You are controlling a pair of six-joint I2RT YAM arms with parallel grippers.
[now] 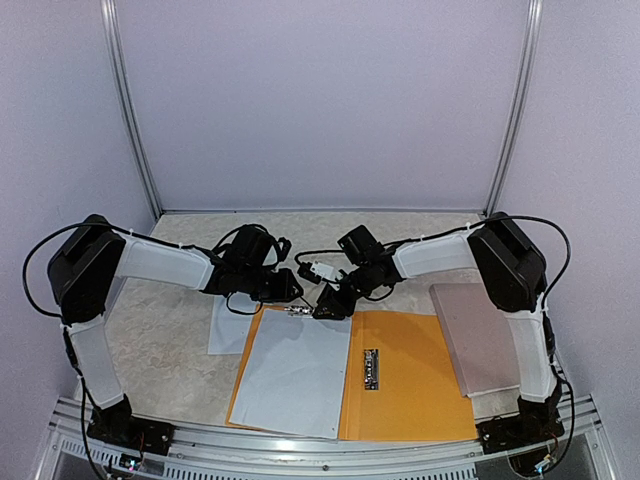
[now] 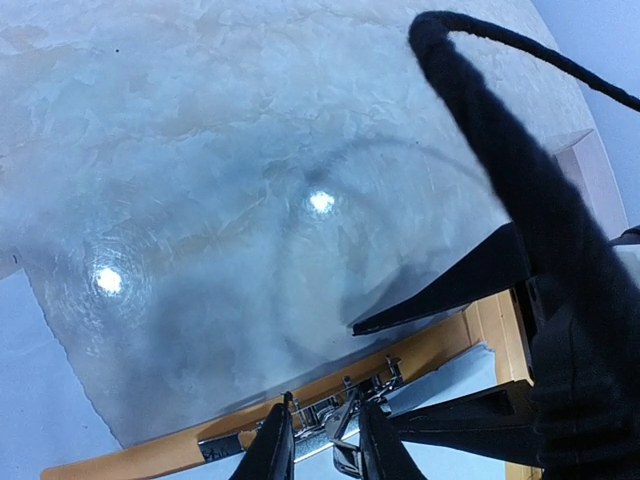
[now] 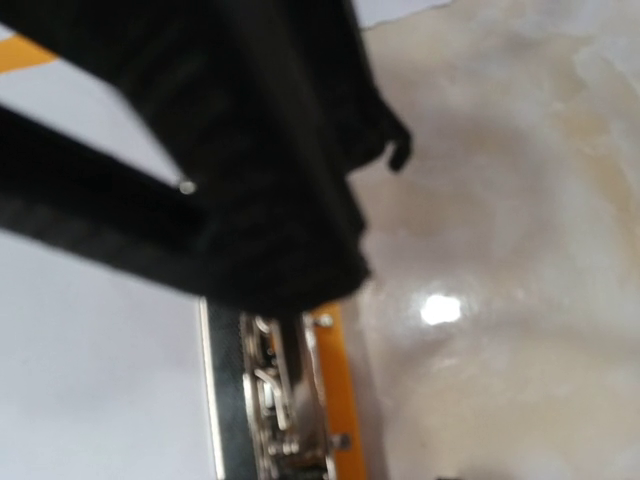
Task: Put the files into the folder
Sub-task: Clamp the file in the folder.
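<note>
The left end effector, fingers narrowly apart, straddles the small metal clip of the flat orange-yellow folder, lying open just nearward of both end effectors with white paper sheets on it; whether it pinches, and the right end effector's spread, I cannot tell.

Far edge of the folder — hidden from above
The left hand and right hand cover it; the metal clip is blurred, and whether either hand grips it cannot be told.
</note>
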